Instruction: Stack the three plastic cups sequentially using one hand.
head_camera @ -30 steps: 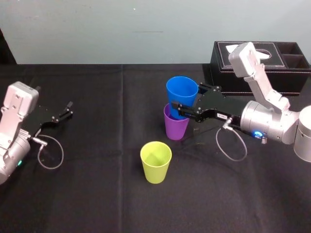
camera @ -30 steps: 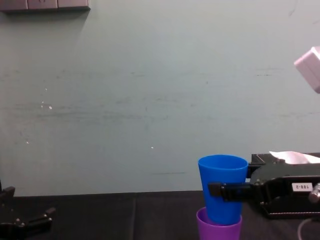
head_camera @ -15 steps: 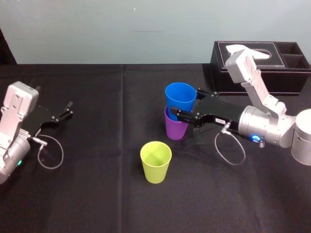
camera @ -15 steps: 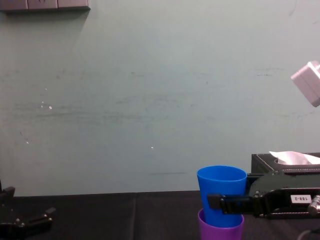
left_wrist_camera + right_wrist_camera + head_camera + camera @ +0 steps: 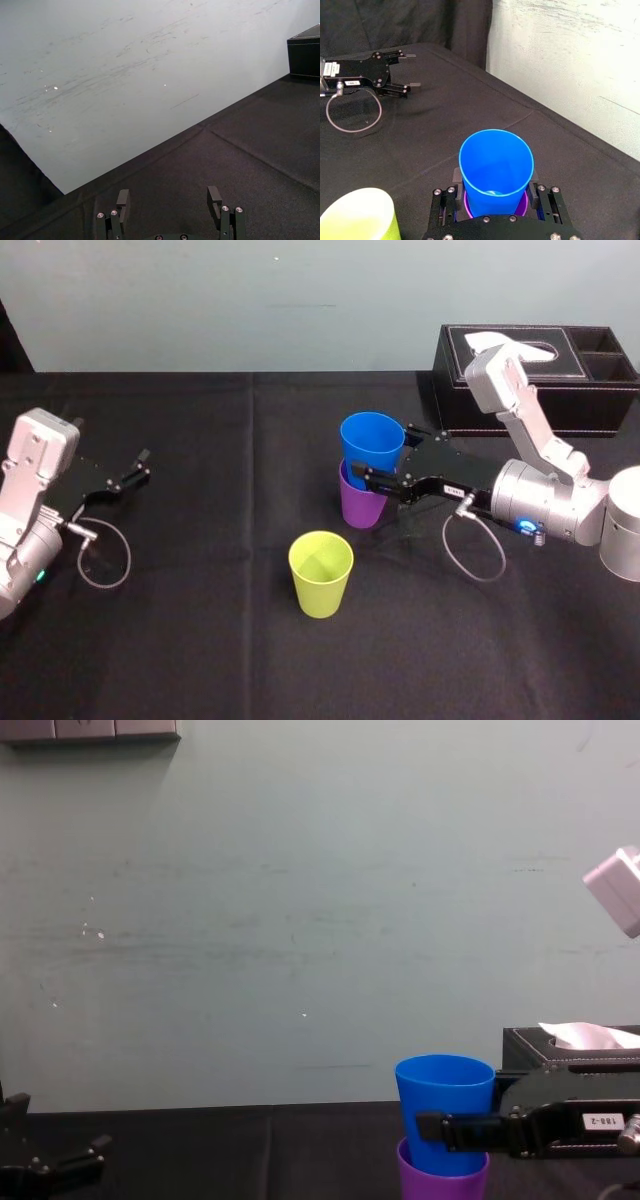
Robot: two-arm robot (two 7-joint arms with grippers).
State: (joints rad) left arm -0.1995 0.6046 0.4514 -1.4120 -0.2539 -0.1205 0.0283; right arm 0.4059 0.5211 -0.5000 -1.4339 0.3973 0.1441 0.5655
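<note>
The blue cup (image 5: pixel 372 444) sits partly down inside the purple cup (image 5: pixel 360 506) near the table's middle. My right gripper (image 5: pixel 376 462) reaches in from the right and is shut on the blue cup, one finger on each side. In the right wrist view the blue cup (image 5: pixel 496 165) stands between the fingers (image 5: pixel 456 176), with the purple rim (image 5: pixel 525 200) just below. In the chest view a finger crosses the blue cup (image 5: pixel 445 1095) above the purple cup (image 5: pixel 443 1183). The yellow-green cup (image 5: pixel 321 573) stands alone, nearer to me. My left gripper (image 5: pixel 168 200) rests open at the far left.
A black tissue box (image 5: pixel 540 375) with white tissue stands at the back right, behind the right arm. Cable loops hang from each wrist (image 5: pixel 470 545). The table is covered in black cloth (image 5: pixel 200 640), with open room on the left and front.
My right gripper has lowered the blue cup deeper into the purple cup. The left arm and the yellow-green cup have not moved.
</note>
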